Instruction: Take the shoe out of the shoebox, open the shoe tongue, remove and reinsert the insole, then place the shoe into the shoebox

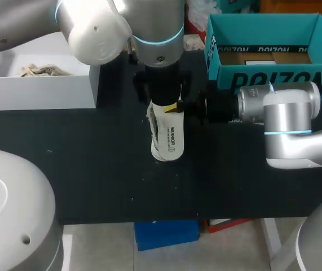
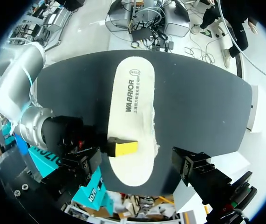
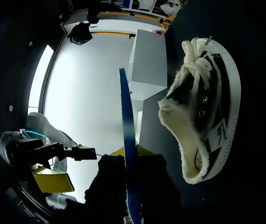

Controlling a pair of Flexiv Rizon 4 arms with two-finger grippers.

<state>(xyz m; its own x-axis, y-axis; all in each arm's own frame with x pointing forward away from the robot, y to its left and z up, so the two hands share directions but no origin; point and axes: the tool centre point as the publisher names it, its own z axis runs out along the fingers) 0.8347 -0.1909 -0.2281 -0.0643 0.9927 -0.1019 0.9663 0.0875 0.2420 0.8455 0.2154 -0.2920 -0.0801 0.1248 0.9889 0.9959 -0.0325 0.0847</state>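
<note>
Shoe (image 3: pixel 202 121) stands upright on the table (image 1: pixel 93 169) while the right tool (image 3: pixel 130 151) clamps the insole (image 2: pixel 133 93) by its edge, level above it, and the left tool (image 2: pixel 137 161) hangs spread apart overhead, likely ready for reinsertion.

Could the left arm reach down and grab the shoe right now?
Probably not from straight above. The right gripper holds the insole flat over the shoe, directly under the open left gripper, so the insole blocks the way down.
</note>
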